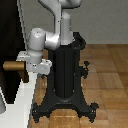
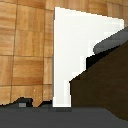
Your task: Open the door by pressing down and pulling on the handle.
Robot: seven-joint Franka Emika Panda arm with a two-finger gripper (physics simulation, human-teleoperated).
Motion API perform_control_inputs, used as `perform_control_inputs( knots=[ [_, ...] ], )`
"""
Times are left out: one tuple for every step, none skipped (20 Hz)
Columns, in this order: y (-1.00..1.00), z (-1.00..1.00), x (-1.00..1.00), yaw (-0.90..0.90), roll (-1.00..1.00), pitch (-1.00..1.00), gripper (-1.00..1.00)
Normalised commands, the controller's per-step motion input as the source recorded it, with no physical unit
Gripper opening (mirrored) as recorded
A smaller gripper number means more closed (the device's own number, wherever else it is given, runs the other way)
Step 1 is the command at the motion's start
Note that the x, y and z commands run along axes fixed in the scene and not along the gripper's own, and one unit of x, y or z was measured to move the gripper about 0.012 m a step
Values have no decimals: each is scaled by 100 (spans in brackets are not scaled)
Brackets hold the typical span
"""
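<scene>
The door (image 1: 7, 30) is a tall black panel at the exterior view's left. The tan handle (image 1: 11, 65) sticks out of it sideways. My gripper (image 1: 23, 71) sits at the handle's free end, with the white hand above it and one dark finger (image 1: 23, 75) hanging down beside the bar. In the wrist view the door (image 2: 100, 87) shows as a large dark brown shape close to the camera, with a grey rounded part (image 2: 111, 44) above it. I cannot tell how the jaws stand, nor whether they touch the handle.
A white cabinet body (image 1: 24, 97) stands under and beside the door; it also shows in the wrist view (image 2: 75, 55). My black pedestal (image 1: 65, 75) stands on the wooden floor (image 1: 107, 70) just right of the cabinet.
</scene>
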Motion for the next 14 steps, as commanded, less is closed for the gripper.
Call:
perform_control_inputs(
  knots=[
    [0, 0, 0, 0, 0, 0, 100],
    [0, 0, 0, 0, 0, 0, 100],
    [0, 0, 0, 0, 0, 0, 100],
    [0, 0, 0, 0, 0, 0, 100],
    [0, 0, 0, 0, 0, 0, 100],
    [0, 0, 0, 0, 0, 0, 100],
    [0, 0, 0, 0, 0, 0, 100],
    [0, 0, 0, 0, 0, 0, 100],
    [100, 0, 0, 0, 0, 0, 100],
    [0, 0, 0, 0, 0, 0, 100],
    [100, 0, 0, 0, 0, 0, 100],
    [0, 0, 0, 0, 0, 0, 100],
    [100, 0, 0, 0, 0, 0, 100],
    [0, -100, 0, 0, 0, 0, 100]
  ],
)
